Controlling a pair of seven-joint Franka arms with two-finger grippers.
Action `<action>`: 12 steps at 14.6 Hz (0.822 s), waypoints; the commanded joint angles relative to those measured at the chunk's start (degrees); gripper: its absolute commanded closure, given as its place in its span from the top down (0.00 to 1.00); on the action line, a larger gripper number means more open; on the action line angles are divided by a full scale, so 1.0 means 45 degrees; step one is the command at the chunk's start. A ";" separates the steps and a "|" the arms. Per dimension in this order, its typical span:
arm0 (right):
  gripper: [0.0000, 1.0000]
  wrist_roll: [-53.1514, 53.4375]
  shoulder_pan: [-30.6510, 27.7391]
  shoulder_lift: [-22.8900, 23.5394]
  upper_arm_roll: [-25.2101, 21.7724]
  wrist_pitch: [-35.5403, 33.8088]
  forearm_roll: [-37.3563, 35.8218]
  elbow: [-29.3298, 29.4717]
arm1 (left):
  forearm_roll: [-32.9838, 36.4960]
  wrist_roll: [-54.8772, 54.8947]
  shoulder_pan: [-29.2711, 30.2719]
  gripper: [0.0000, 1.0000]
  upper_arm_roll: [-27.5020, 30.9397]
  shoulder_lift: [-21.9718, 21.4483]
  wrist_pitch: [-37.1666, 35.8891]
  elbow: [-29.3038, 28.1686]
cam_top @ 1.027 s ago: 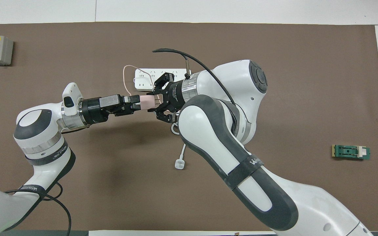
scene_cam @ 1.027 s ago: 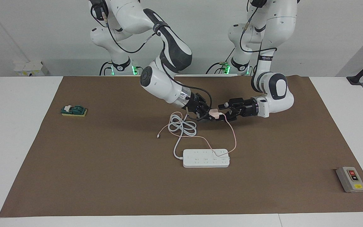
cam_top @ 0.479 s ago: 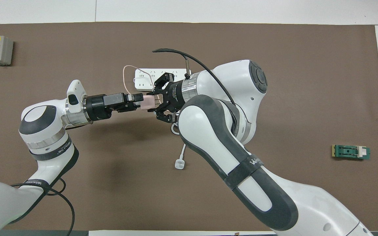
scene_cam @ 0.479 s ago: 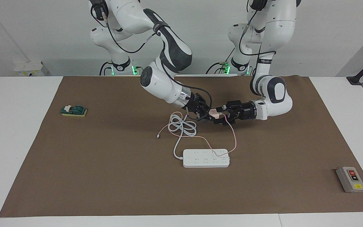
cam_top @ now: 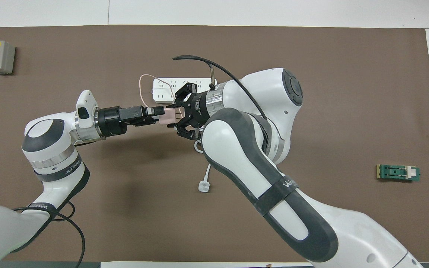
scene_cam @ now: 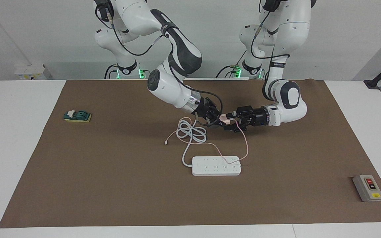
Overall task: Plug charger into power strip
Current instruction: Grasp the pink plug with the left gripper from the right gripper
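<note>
The right tool [scene_cam: 217,120] grips the charger [scene_cam: 224,118] mid-frame; the left tool [scene_cam: 232,121] is at its cable end, above the power strip [scene_cam: 216,165].

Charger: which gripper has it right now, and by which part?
The right gripper is shut on the charger at its pronged end, above the mat. The left gripper is at its cable end; whether it grips cannot be told.
</note>
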 commanded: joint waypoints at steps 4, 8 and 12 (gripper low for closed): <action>0.00 0.0130 0.0063 0.0114 0.0018 0.0163 0.0288 0.0158 | -0.0160 0.0850 -0.0028 0.43 0.0130 0.0041 -0.0435 0.0069; 0.00 0.0130 0.0063 0.0114 0.0018 0.0163 0.0288 0.0158 | -0.0082 0.1457 -0.0008 0.00 0.0149 -0.0057 -0.0552 -0.0087; 0.99 0.0518 0.0082 0.0134 -0.0001 0.0319 0.0288 0.0158 | -0.0082 0.1613 -0.0008 0.00 0.0149 -0.0037 -0.0553 -0.0049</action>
